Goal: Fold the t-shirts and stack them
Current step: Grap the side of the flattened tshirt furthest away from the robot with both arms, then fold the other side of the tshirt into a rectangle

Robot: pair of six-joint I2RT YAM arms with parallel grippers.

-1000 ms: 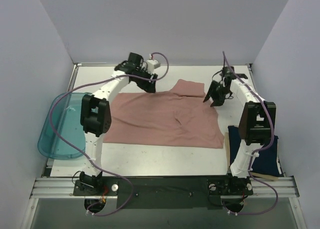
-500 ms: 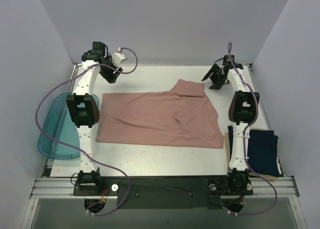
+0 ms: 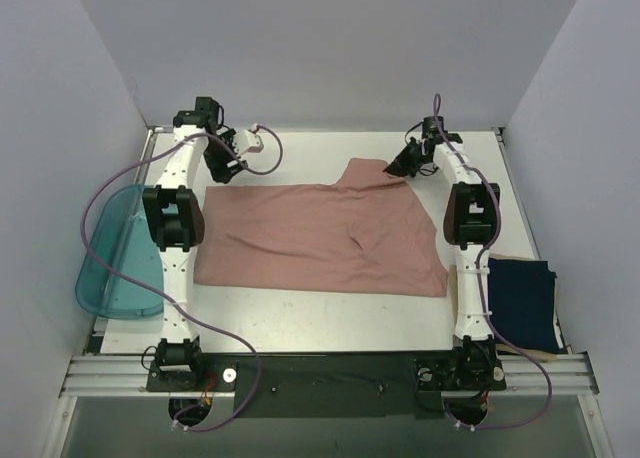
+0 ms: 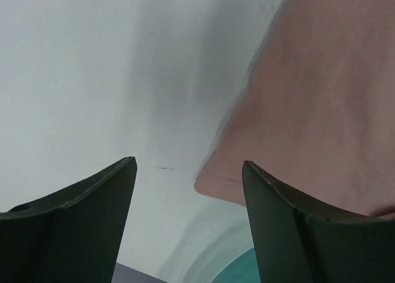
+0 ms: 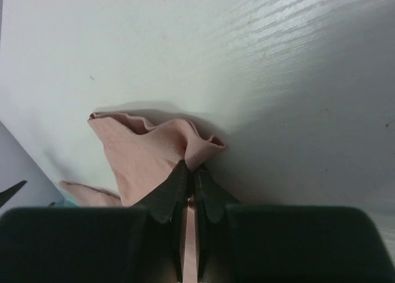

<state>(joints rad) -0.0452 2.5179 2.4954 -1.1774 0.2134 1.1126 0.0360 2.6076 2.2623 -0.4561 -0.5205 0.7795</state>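
The dusty pink t-shirt (image 3: 320, 233) lies spread flat across the middle of the table, no print showing. My left gripper (image 3: 222, 170) is open just above its far left corner; in the left wrist view that corner (image 4: 213, 183) lies between my open fingers (image 4: 92, 196). My right gripper (image 3: 398, 166) is shut on the bunched edge of the pink sleeve (image 5: 148, 144) at the shirt's far right. The navy t-shirt (image 3: 522, 306) lies folded at the near right.
A translucent teal tray (image 3: 115, 258) hangs off the table's left edge; its rim shows in the left wrist view (image 4: 247, 270). A tan board (image 3: 455, 288) lies under the navy shirt. The enclosure walls stand close behind both grippers.
My right gripper has moved left onto the pink sleeve and shut on it. My left gripper has come down from the far left corner to the shirt's corner.
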